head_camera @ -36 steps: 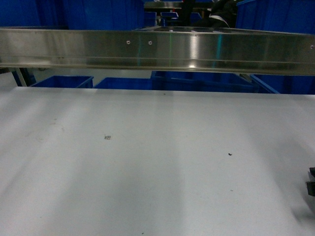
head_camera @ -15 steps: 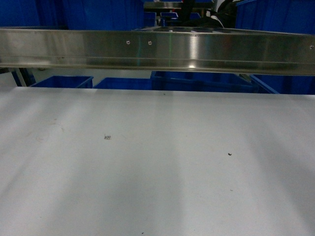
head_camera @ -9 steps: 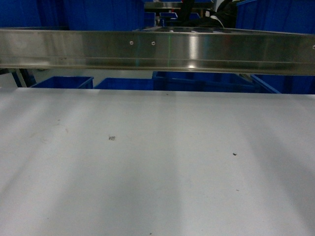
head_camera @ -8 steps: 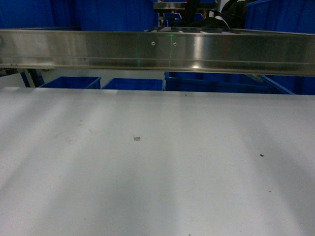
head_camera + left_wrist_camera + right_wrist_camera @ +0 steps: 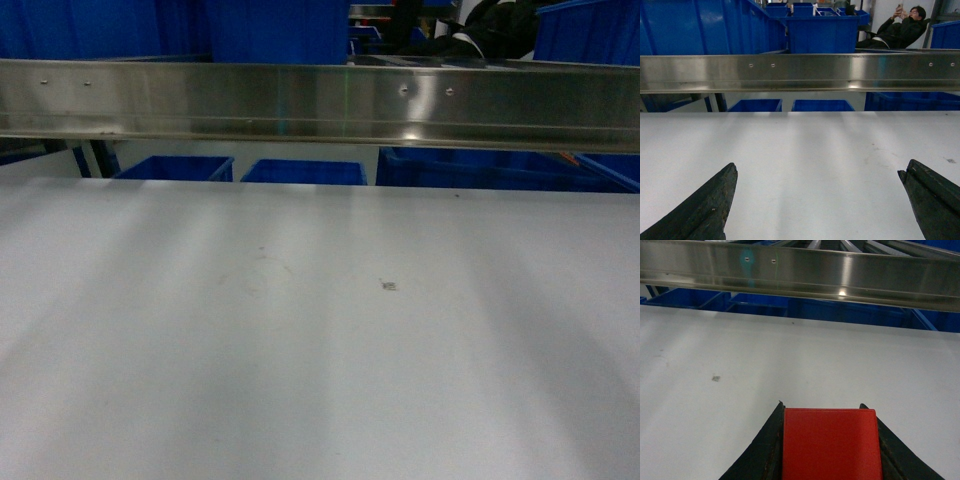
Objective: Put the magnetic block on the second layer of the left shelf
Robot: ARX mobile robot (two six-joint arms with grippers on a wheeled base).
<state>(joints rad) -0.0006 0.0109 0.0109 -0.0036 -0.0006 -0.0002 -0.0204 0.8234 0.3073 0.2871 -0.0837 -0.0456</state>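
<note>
The magnetic block [image 5: 830,442] is a bright red block with a flat face toward the right wrist camera. My right gripper [image 5: 821,407] is shut on it, one black finger pressed against each side, just above the white tabletop [image 5: 790,355]. My left gripper [image 5: 821,170] hangs open over the table with nothing between its wide-spread fingers [image 5: 715,200]. Neither gripper shows in the head view. The left shelf second layer is out of view.
A steel rail [image 5: 300,100] spans the far edge of the white tabletop [image 5: 300,380]. Behind it stand blue bins [image 5: 180,168], and larger blue bins [image 5: 820,32] stand further back. A seated person [image 5: 900,30] is at the far right. A small speck [image 5: 388,286] lies on the table.
The head view has swung left: the speck and rail screws slid rightward across the picture. The dark gripper part at the right edge in the oldest frame is gone.
</note>
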